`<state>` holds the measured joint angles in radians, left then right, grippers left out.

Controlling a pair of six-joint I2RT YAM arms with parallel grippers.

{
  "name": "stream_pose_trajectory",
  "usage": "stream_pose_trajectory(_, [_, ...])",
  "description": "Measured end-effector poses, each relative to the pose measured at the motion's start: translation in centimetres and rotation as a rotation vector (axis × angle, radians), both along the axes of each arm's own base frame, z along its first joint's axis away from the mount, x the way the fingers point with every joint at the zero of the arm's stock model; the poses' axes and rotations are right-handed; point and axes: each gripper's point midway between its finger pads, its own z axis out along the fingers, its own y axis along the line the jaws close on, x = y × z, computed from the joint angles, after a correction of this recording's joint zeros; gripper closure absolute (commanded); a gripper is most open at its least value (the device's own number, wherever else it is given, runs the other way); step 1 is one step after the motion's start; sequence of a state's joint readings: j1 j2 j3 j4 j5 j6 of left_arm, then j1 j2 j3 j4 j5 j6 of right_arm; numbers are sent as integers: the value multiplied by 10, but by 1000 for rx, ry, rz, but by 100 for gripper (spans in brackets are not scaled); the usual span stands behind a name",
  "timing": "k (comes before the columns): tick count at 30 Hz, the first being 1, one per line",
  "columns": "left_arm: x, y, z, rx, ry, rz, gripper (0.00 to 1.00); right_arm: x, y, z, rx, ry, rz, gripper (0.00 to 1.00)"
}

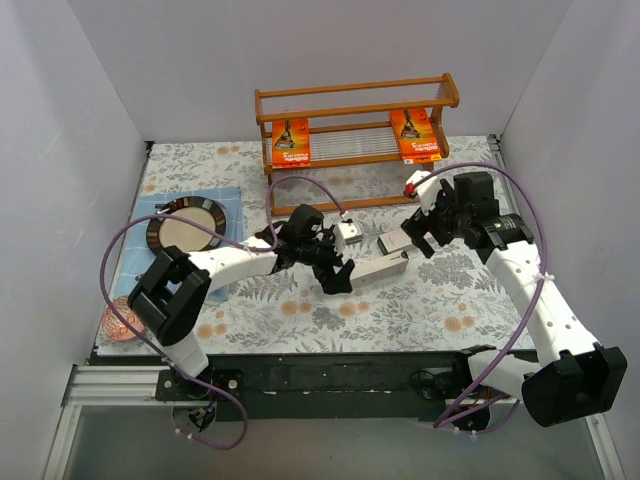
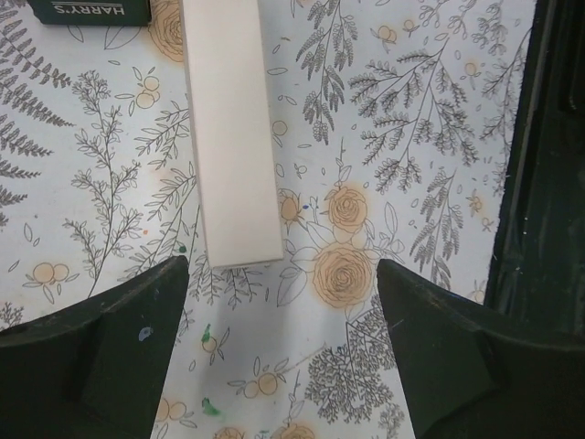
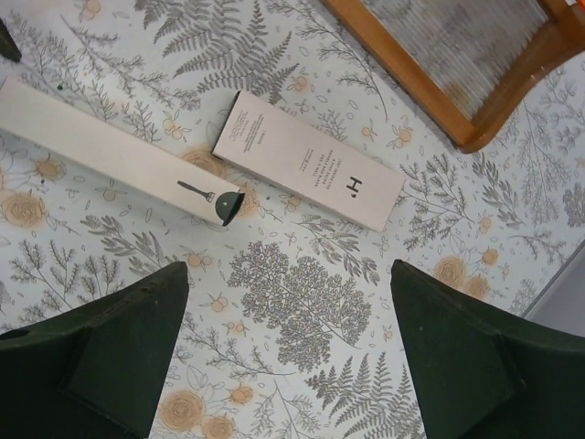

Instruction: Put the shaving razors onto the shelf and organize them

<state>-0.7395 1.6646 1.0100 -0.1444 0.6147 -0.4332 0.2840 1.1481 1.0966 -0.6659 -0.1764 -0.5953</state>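
The wooden shelf (image 1: 357,100) stands at the back centre, with two orange razor packs (image 1: 291,143) (image 1: 416,135) leaning on its lower tier. A long white box (image 1: 378,270) lies on the table; it also shows in the left wrist view (image 2: 231,128) and the right wrist view (image 3: 119,155). A second white box (image 1: 395,242), marked H (image 3: 306,160), lies beside it. My left gripper (image 1: 337,275) (image 2: 283,347) is open at the long box's near end. My right gripper (image 1: 425,235) (image 3: 288,338) is open above the boxes.
A dark-rimmed round plate (image 1: 185,228) lies on a blue cloth at the left. A pinkish round thing (image 1: 122,320) sits at the table's front left corner. The shelf's corner (image 3: 457,64) is close to the right gripper. A dark green HARRY'S edge (image 2: 91,11) shows beyond the long box.
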Motion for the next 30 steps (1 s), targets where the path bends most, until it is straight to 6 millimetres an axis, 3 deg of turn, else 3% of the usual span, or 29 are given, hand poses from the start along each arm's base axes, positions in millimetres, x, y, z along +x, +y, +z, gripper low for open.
stream_pose_trajectory(3, [2,-8,-15,30,-3,-4,18,2,-8,6,52,-10,-78,2])
stream_pose_trajectory(5, [5,-14,-25,51,-3,-3,24,2,-11,8,78,-15,-109,2])
stream_pose_trajectory(11, [19,-23,-43,96,-12,35,60,-2,-10,-1,116,12,-138,4])
stream_pose_trajectory(17, [19,-26,-41,88,21,51,81,-3,-6,-7,143,45,-153,7])
stream_pose_trajectory(20, [6,-27,-37,62,98,39,81,-1,-6,-11,148,59,-164,8])
stream_pose_trajectory(25, [-20,-14,-15,-17,239,72,81,12,-8,-30,135,102,-221,8])
stream_pose_trajectory(27, [-19,-5,-2,-74,303,130,81,17,-7,-41,126,132,-222,7])
stream_pose_trajectory(30, [1,14,16,-186,398,263,81,17,0,-52,102,149,-121,3])
